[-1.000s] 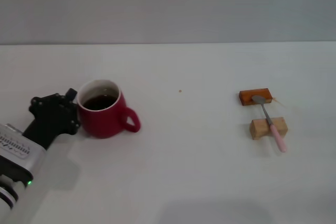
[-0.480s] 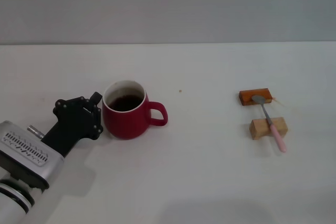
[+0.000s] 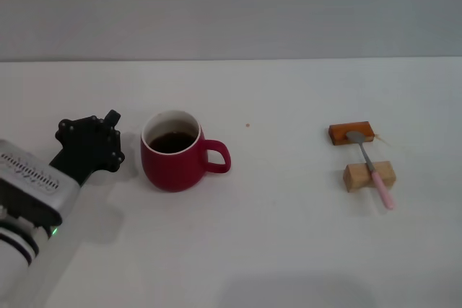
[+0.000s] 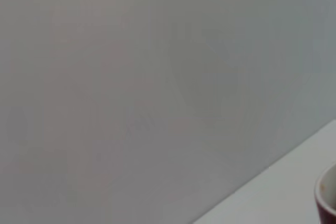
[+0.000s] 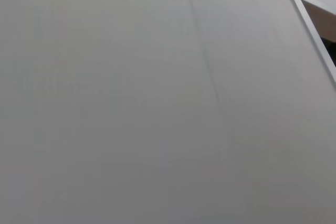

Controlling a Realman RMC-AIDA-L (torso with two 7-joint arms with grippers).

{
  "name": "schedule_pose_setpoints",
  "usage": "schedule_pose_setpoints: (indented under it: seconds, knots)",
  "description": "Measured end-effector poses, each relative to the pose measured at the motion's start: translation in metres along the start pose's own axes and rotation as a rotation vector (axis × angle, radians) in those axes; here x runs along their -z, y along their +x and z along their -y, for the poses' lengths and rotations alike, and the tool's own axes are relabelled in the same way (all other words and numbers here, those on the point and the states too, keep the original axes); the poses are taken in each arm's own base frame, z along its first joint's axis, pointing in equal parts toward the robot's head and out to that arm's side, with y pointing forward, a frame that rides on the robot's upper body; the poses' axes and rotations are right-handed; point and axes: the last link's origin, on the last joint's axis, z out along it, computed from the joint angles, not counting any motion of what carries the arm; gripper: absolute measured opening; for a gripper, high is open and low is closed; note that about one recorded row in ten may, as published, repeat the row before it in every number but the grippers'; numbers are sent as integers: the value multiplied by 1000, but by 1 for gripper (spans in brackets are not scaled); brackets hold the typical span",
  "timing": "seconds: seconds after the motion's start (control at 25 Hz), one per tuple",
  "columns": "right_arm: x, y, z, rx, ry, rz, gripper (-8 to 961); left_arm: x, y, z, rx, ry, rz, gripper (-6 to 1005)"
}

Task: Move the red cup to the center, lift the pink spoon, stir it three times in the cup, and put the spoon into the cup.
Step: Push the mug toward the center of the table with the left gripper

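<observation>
The red cup (image 3: 175,161) stands left of the table's middle, dark liquid inside, its handle pointing right. A sliver of the cup's rim (image 4: 326,199) shows at the edge of the left wrist view. My left gripper (image 3: 97,142) hovers just left of the cup, a small gap between them. At the right, the pink spoon (image 3: 372,169) lies across two small blocks, its metal bowl on the far block and its pink handle over the near one. My right gripper is out of view.
An orange-brown block (image 3: 351,133) and a pale wooden block (image 3: 369,176) hold the spoon up at the right. A tiny orange speck (image 3: 247,125) lies on the white table (image 3: 289,236). A grey wall rises behind the table's far edge.
The cup slid right toward the middle with my left gripper against it, its handle turning to the right. My left gripper then drew back left, leaving the cup standing alone.
</observation>
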Motion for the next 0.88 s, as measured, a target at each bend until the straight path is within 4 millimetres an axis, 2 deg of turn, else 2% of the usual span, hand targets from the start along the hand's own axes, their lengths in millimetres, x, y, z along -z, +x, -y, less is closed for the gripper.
schedule_pose_setpoints:
  seconds: [0.36, 0.88]
  knots:
    - [4, -2, 3, 3, 4, 8, 665, -20, 4, -3, -73, -58, 34, 27]
    - [4, -2, 2, 2, 2, 7, 666, -23, 10, -17, -114, -128, 14, 34]
